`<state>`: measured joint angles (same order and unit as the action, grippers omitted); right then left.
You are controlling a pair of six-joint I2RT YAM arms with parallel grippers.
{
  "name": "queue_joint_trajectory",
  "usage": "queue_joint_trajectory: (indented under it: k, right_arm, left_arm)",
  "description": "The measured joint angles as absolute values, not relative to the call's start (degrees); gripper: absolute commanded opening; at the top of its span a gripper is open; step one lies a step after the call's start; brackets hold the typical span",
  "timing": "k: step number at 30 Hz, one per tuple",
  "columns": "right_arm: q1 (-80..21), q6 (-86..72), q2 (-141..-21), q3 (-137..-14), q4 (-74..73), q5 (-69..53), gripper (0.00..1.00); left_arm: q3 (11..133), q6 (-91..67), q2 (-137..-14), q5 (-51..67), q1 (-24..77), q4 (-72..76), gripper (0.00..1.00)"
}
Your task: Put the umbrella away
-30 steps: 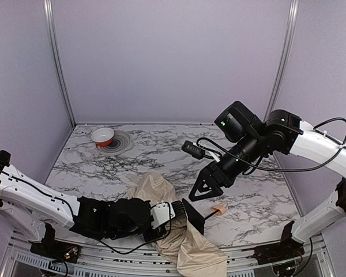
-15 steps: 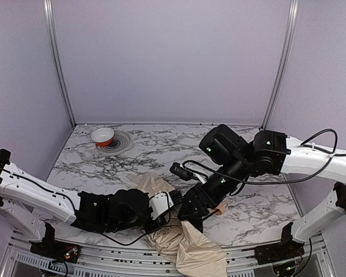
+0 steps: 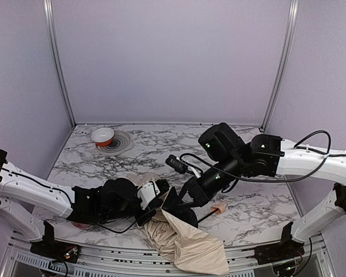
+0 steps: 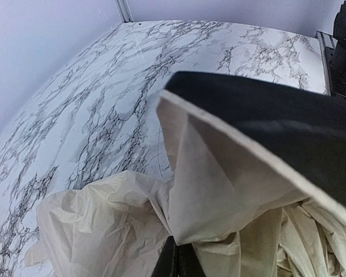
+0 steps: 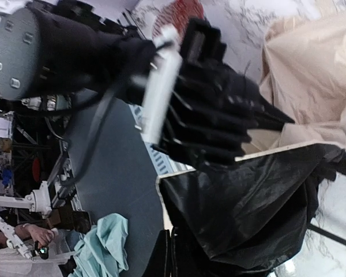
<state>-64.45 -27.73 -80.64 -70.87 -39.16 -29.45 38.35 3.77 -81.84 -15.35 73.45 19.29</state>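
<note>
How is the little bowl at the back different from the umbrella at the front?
The bowl is small and round, white inside and red outside; the umbrella is much bigger, floppy and cream. The bowl sits upright on a grey ringed mat at the far left; the umbrella lies crumpled at the near edge, hanging over it. Both rest on the marble table.

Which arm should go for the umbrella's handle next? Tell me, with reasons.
Right, probably. Both the right gripper and the left gripper are shut on the umbrella, but its handle lies on the right arm's side, close by. The left would have to reach across.
</note>
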Motion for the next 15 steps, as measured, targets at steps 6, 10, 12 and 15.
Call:
queue_joint_trajectory:
  k: [6, 10, 12, 15]
  right_arm:
    - [-58.9, -24.9, -79.1, -71.8, -35.4, -31.6, 0.19]
    - [-62.7, -21.8, -78.6, -72.6, -38.4, -25.9, 0.42]
    - [-65.7, -20.9, -78.4, -72.5, -38.9, -24.0, 0.48]
    - [-69.0, -20.1, -78.3, -71.3, -38.6, -22.0, 0.49]
  left_arm:
    - [37.7, 3.4, -82.8, -12.9, 70.8, 20.4, 0.01]
    - [37.7, 2.5, -84.1, -11.9, 69.6, 22.1, 0.01]
    - [37.7, 2.3, -84.8, -11.4, 69.2, 22.7, 0.01]
    - [37.7, 2.0, -85.4, -10.9, 68.9, 23.1, 0.01]
